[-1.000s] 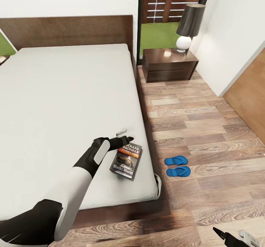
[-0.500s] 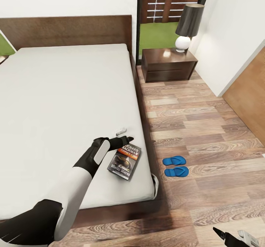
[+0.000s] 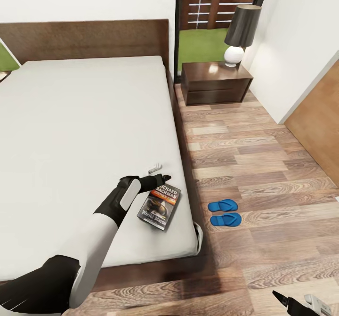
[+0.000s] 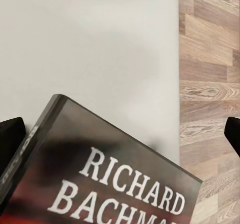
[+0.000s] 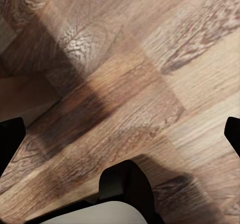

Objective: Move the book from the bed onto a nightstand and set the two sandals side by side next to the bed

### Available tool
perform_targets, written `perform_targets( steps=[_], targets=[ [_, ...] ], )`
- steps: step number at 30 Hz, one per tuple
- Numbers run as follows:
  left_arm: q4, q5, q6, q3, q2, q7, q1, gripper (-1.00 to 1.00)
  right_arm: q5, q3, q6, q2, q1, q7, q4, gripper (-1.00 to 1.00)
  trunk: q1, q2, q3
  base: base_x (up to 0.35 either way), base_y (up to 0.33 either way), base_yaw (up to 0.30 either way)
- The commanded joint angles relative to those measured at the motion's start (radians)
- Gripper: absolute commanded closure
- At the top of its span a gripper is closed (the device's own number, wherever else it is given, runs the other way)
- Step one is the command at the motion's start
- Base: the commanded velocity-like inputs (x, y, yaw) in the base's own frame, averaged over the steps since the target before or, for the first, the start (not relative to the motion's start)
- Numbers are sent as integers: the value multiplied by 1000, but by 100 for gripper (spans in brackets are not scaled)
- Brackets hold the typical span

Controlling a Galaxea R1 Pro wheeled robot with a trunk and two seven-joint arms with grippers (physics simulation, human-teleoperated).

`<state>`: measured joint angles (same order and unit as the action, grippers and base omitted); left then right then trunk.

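The book (image 3: 159,206) lies flat on the light-grey mattress of the bed (image 3: 84,118), close to its right edge. Its dark cover with "RICHARD BACHMAN" shows close up as the book (image 4: 115,179) in the left wrist view. My left gripper (image 3: 159,173) is open over the book's top edge, fingers spread wide, as the left gripper (image 4: 120,134) also shows. Two blue sandals (image 3: 224,213) lie side by side on the floor beside the bed. A nightstand (image 3: 216,83) stands beyond the bed's right side. My right gripper (image 3: 296,305) hangs open, low over the floor, holding nothing.
A lamp (image 3: 240,33) with a dark shade stands on the nightstand's right half. A wood-plank floor (image 3: 263,165) runs right of the bed to a white wall (image 3: 301,47) and a brown wooden panel (image 3: 320,127). A tall window (image 3: 207,19) is behind the nightstand.
The view has shifted slightly, so the bed, book and sandals sit a few pixels further left in the picture. Neither arm has visibly moved.
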<state>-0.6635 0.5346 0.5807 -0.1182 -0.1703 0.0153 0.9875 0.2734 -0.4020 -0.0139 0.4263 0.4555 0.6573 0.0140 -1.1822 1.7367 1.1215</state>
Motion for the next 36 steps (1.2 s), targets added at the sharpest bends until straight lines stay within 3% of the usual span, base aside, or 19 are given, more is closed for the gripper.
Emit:
perform_targets(
  steps=[1,36],
  targets=[
    [-1,-1,4,0,0,2,0,-100,9,5,-1,0,0,4,-2,-100,0,0,1,0,0,0],
    [-1,0,4,-1,0,2,0,-100,9,5,-1,0,0,4,-2,-100,0,0,1,-26,-15,0]
  ],
)
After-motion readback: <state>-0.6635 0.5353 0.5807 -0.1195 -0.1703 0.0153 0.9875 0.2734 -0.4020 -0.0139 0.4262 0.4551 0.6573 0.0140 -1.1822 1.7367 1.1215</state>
